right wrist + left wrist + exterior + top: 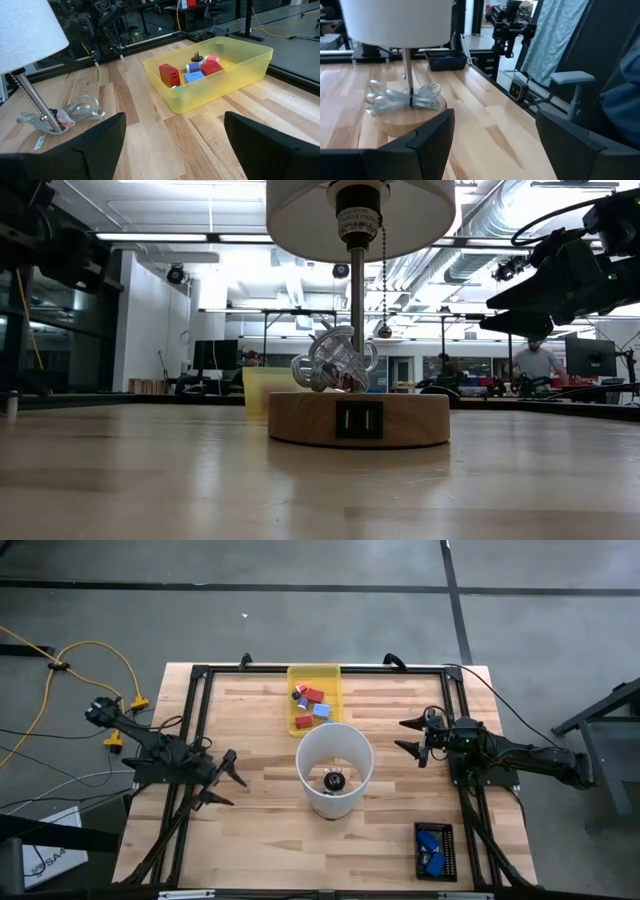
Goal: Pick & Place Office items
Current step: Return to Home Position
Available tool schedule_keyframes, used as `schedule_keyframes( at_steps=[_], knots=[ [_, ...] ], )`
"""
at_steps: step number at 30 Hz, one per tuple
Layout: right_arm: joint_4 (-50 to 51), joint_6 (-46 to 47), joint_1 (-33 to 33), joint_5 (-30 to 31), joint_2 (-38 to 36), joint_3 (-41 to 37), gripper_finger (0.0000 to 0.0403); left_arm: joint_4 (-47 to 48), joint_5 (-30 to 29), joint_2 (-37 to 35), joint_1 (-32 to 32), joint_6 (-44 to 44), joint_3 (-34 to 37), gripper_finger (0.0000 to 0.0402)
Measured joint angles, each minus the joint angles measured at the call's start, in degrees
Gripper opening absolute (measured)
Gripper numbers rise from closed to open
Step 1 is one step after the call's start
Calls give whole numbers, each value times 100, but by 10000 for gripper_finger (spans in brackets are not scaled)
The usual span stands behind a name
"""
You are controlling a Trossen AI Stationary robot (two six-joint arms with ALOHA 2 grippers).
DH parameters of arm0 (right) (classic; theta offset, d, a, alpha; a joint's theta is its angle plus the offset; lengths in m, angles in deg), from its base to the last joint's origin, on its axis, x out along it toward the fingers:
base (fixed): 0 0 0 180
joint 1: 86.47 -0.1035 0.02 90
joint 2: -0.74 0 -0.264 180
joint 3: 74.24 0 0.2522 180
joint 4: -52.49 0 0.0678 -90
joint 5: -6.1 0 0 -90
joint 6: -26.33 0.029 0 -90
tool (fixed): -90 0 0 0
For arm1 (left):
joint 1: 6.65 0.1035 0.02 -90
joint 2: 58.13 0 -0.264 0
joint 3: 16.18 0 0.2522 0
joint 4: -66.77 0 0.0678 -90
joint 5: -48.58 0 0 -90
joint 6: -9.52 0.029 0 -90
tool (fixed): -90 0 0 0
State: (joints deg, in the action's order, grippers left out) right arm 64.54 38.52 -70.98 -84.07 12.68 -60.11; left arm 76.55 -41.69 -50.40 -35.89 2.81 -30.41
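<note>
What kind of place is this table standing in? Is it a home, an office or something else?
Probably a robotics lab or workshop: exposed ceiling ducts, a person working far behind, and a bare concrete floor around the framed wooden table.

Between the left jaws and right jaws: lamp (312, 755), white shade on a round wood base, standing on the table (260, 820). A clear cable coil (382, 97) lies on the base and a pull chain (383, 280) hangs beside the stem. Ahead of the right jaws, yellow tray (220, 87); far ahead of the left jaws, past the lamp, black basket (448, 852); person (537, 362) in the room behind.
</note>
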Motion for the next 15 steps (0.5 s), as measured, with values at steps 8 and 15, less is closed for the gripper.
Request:
schedule_keyframes(
  at_steps=[8,15],
  knots=[
    [0,1,0,1,0,0,325,395,71,-315,-317,522,2,273],
    [1,-1,0,1,0,0,325,377,46,-341,-508,719,2,273]
  ],
)
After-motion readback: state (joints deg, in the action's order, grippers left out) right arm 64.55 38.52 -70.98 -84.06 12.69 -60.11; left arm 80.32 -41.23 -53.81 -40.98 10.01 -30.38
